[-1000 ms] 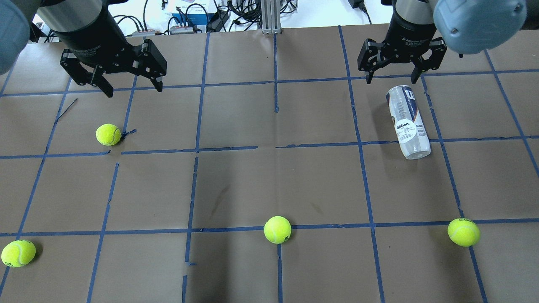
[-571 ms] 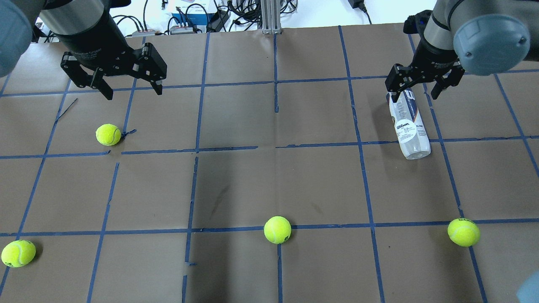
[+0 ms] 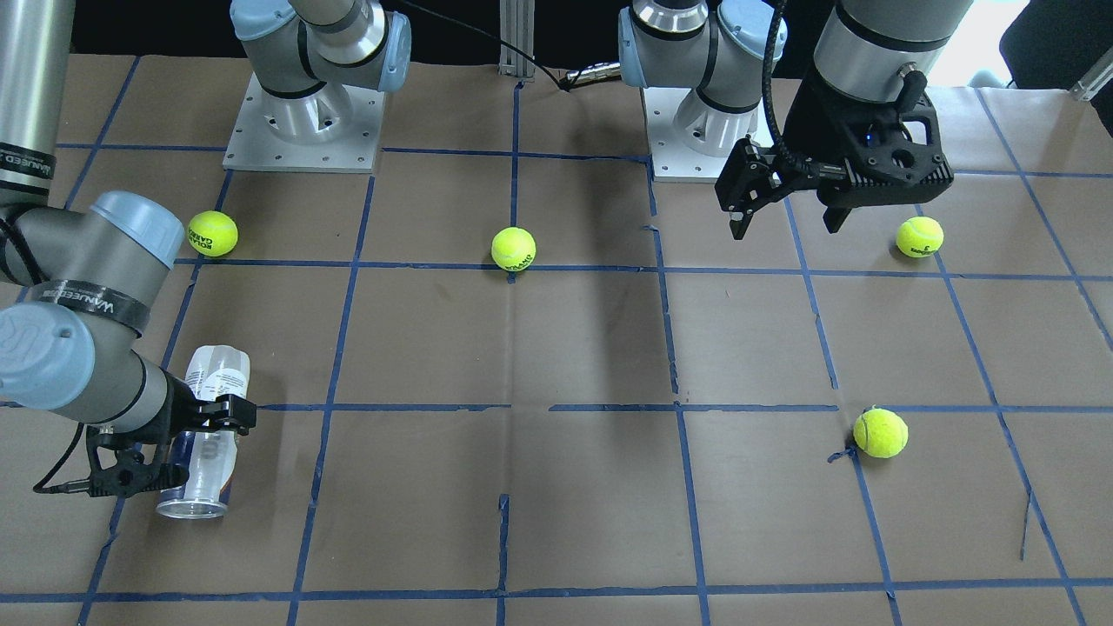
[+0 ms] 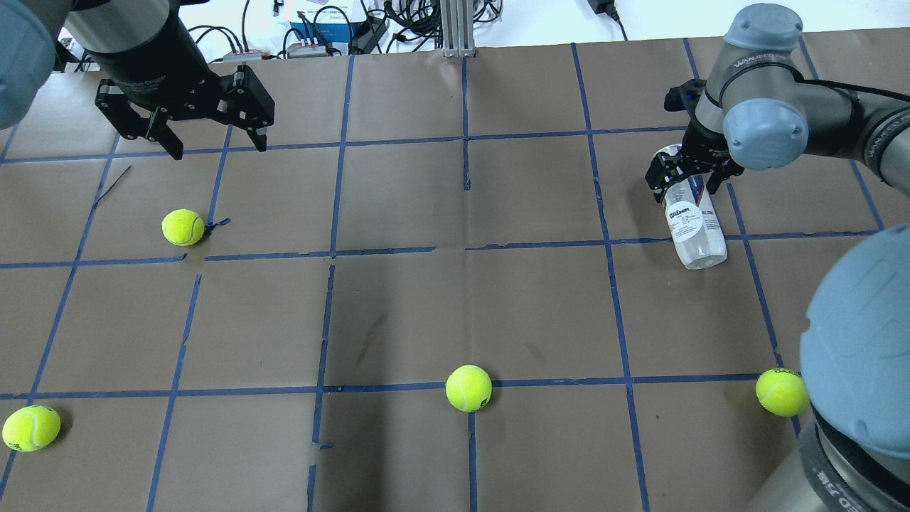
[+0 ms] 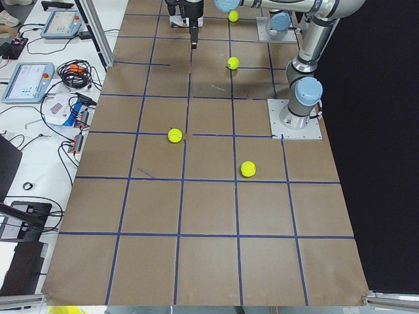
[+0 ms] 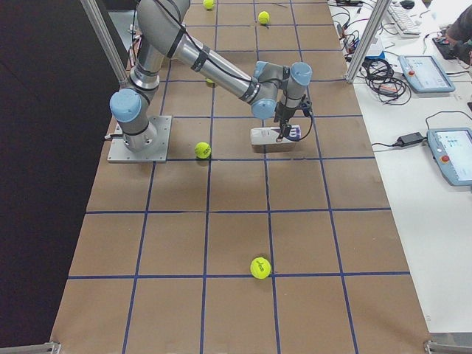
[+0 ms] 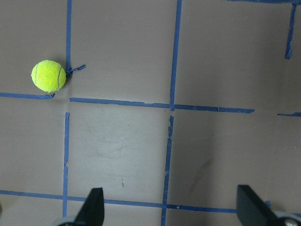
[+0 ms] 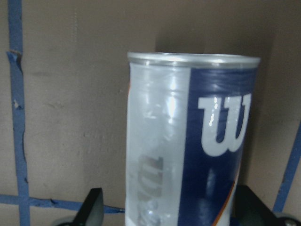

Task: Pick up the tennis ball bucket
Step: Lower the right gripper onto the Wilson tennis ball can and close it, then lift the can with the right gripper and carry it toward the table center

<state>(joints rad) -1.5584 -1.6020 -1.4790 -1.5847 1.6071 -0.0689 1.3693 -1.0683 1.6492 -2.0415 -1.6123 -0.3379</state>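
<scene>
The tennis ball bucket (image 4: 695,229) is a clear tube with a navy and white Wilson label. It lies on its side on the brown table at the far right. It also shows in the front view (image 3: 216,376), the right side view (image 6: 267,138) and the right wrist view (image 8: 188,136), silver rim up. My right gripper (image 4: 688,182) is open and low over the rim end, one finger (image 8: 92,208) on each side of the tube. My left gripper (image 4: 215,148) hangs open and empty above the table at the far left (image 3: 785,228).
Several yellow-green tennis balls lie loose: one near the left gripper (image 4: 183,227), one at the front middle (image 4: 468,388), one at the front right (image 4: 780,392), one at the front left (image 4: 30,428). Blue tape lines grid the table. Cables and boxes lie beyond the far edge (image 4: 334,28).
My right gripper has come down and forward from above the far edge of the bucket and now straddles its rim end. The bucket has not moved. The left gripper has barely shifted.
</scene>
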